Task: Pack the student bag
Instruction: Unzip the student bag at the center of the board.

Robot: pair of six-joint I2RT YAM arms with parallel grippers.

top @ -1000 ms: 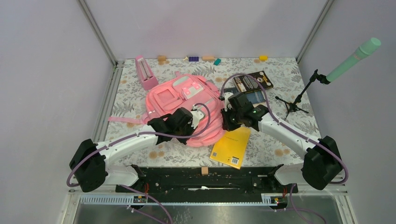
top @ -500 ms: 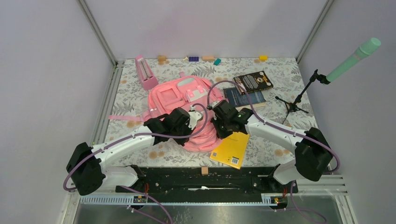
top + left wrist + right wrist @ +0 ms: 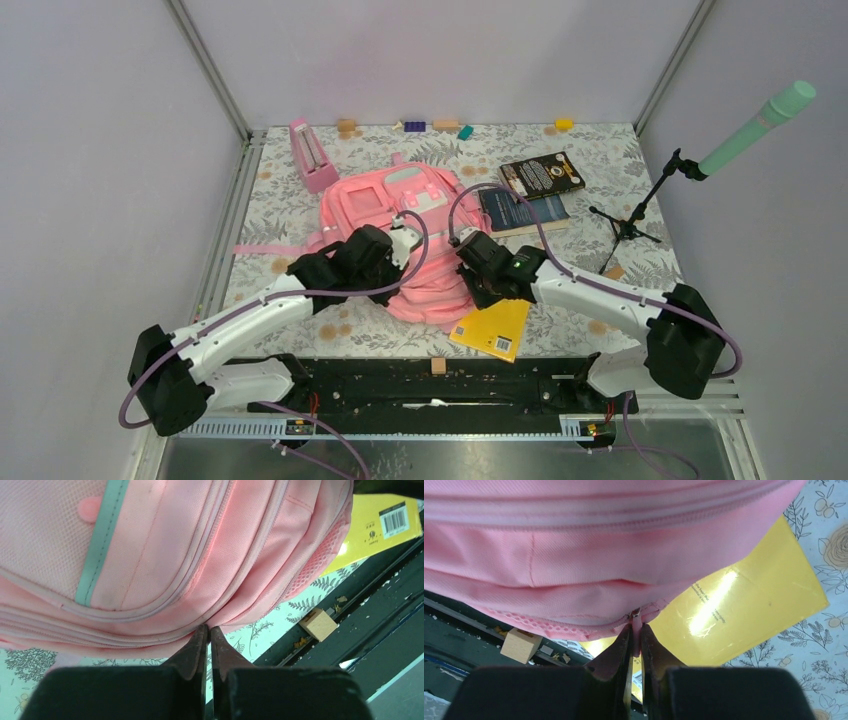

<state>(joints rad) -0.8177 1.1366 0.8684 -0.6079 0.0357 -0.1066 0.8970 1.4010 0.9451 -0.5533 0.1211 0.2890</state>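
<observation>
Two grips on the student bag [image 3: 365, 205], both at its near edge. The bag lies flat on the floral table [image 3: 600, 150], front pockets up.

- Right gripper [image 3: 636, 628]: clenched on the pink zip pull [image 3: 637, 620] at the bag's near-right corner, slider just above the tips.
- Left gripper [image 3: 207, 630]: clamped fully together, tips against the bag's lower seam. Can't tell whether any fabric is caught between them.
- Yellow book [image 3: 734, 600]: partly under that same near-right corner.
- Small wooden block [image 3: 319, 624]: nearer than the bag, at the edge of the black base rail [image 3: 370, 615].
- Two dark books [image 3: 543, 175]: off the bag's far-right.
- Pink metronome [image 3: 312, 155]: off its far-left.

Reads as the unzip step; nothing looks packed yet. To do it well:
- Drag the pull along the zip line, not away from the cloth, or the tab likely slips out.
- Left should anchor the seam so the bag doesn't slide with the pull. Confirm it actually has fabric first.
- Go slow round the corner curve.
- Watch that the yellow book doesn't get dragged.
</observation>
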